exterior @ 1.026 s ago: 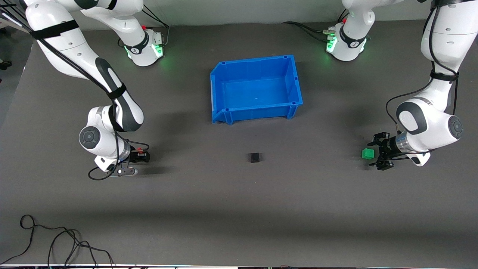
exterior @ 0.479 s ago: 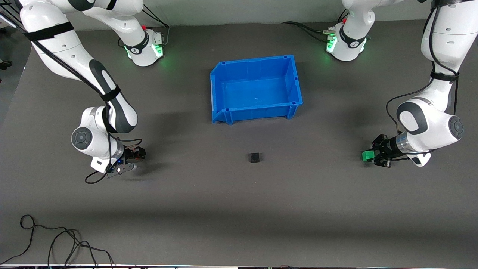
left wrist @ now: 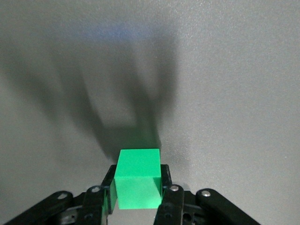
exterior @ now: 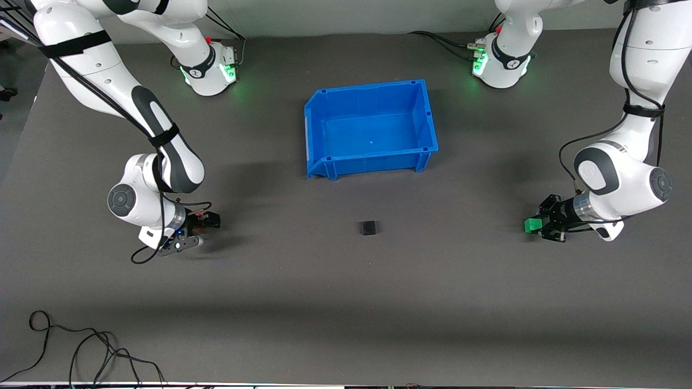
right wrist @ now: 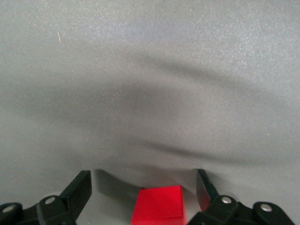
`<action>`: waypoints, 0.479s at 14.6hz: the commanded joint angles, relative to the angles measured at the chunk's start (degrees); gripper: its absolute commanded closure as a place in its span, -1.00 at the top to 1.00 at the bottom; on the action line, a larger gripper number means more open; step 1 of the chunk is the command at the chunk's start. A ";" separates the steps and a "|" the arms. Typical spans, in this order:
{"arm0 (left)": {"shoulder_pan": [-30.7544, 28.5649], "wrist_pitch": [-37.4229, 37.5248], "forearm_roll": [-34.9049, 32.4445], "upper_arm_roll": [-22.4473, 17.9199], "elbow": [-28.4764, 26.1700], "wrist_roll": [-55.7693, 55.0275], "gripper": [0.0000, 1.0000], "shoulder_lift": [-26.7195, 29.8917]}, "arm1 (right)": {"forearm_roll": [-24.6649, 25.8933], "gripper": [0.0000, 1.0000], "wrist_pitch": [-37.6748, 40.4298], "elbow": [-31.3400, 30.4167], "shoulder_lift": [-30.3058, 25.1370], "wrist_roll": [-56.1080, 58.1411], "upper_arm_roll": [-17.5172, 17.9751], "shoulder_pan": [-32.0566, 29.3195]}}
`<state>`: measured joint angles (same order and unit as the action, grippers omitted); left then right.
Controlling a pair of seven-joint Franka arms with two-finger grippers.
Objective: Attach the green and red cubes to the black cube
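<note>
At the right arm's end of the bench [exterior: 346,302], the right hand [exterior: 208,220] sits low with the red cube [right wrist: 159,204] between its fingers; in the right wrist view the fingers stand spread with a gap on each side of the cube, so it looks released rather than gripping. The black cube [exterior: 369,228] lies alone mid-bench, nearer the front camera than the blue bin [exterior: 316,135]. At the left arm's end, the left hand [exterior: 543,225] is clenched on the green cube [left wrist: 138,177], pads pressed to both faces. The picking step seems under way; next, the right hand likely must close before both cubes travel to the black one.
</note>
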<state>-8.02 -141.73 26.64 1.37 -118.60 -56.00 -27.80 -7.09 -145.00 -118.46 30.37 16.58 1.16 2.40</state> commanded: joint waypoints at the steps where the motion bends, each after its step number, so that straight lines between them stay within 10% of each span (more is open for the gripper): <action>1: 0.20 0.31 1.13 -0.14 0.03 0.80 -0.81 0.64 | -1.53 0.91 2.43 -0.71 -0.75 0.65 -0.54 -0.29; 4: 0.20 0.22 1.04 -0.14 0.12 0.71 -0.81 0.64 | -1.53 0.66 4.90 -0.72 -1.45 0.47 -0.98 -0.55; 7: 0.28 0.22 1.13 -0.14 0.21 0.63 -0.81 0.64 | -1.53 -0.11 4.90 -0.63 -1.28 0.30 -0.98 -0.64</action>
<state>-8.02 -141.73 26.72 1.37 -118.43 -56.00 -27.80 -7.51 -141.22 -118.40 29.83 16.58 -0.02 1.85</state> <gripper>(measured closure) 0.634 0.366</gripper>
